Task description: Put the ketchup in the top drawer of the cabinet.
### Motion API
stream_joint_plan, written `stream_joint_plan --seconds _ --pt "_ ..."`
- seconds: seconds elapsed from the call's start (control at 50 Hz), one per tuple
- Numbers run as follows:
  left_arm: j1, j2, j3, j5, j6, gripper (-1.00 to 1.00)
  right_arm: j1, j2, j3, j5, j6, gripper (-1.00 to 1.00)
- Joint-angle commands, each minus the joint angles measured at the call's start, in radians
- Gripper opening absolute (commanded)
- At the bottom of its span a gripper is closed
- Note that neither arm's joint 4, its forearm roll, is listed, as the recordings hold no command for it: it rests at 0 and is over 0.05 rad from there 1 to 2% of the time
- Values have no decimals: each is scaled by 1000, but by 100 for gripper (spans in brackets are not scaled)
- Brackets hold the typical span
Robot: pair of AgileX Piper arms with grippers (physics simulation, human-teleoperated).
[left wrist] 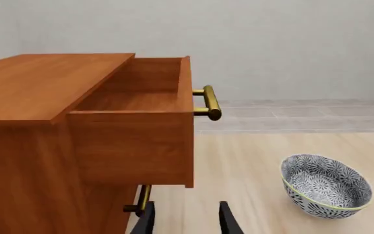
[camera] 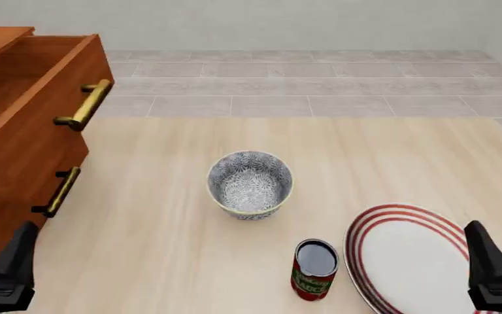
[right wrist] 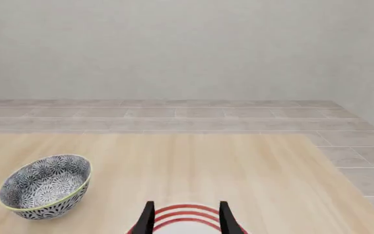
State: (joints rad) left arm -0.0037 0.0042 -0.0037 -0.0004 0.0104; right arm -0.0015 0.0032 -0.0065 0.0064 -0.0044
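Jaws spread on both grippers, left (left wrist: 187, 219) and right (right wrist: 187, 217); drawer (left wrist: 141, 97) open for ketchup (camera: 315, 269), upright beside plate (camera: 408, 261).

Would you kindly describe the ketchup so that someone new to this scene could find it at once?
Start at the reddish-brown cabinet on the table's left, then look across to the red-ringed white plate at the near right. The ketchup stands upright just left of that plate, nearer than the patterned bowl. It is the only small can, with a red and green label and dark top.
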Motion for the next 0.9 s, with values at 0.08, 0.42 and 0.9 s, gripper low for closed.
stream_joint_plan --seconds 0.08,0.42,0.9 --pt "-35 6 -58 47 39 100 1 46 5 -46 -3 100" --pt "-59 -2 -216 200 80 100 6 52 6 -41 -5 100" --pt "-349 124 -300 240 126 100 8 32 6 -11 2 100"
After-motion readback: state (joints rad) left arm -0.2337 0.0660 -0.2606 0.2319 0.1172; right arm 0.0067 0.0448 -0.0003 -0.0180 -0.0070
